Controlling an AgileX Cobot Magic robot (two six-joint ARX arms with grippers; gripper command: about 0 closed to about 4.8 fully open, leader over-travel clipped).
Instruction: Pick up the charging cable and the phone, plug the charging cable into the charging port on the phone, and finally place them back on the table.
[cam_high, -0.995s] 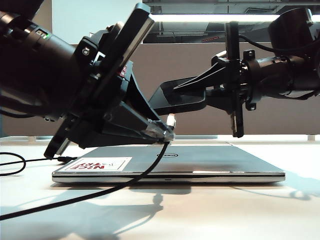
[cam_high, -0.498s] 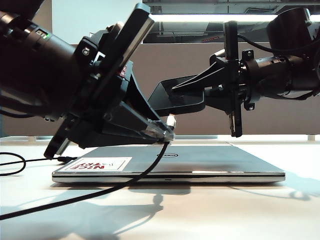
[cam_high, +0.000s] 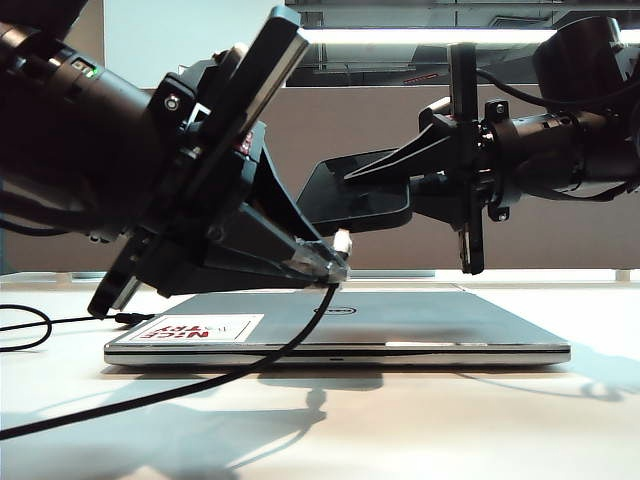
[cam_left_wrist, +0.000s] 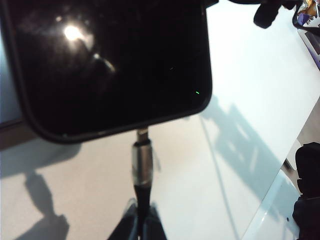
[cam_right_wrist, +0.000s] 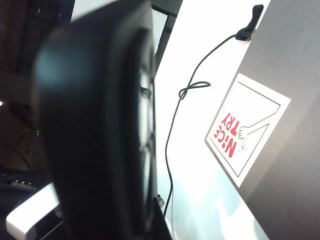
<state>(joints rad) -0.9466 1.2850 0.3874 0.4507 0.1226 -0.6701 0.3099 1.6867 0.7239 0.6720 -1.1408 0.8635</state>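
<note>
The left tool (cam_high: 325, 265), pinching the charging cable (cam_left_wrist: 142, 167) just behind its silvery plug, held the tip at the lower short edge of the phone (cam_left_wrist: 107, 65), plug and phone in line. The right tool (cam_high: 352, 178), reaching from the right, gripped the phone above the silver laptop (cam_high: 400, 325) on the worktop (cam_high: 420, 420). Whether the plug was fully seated could not be told.
</note>
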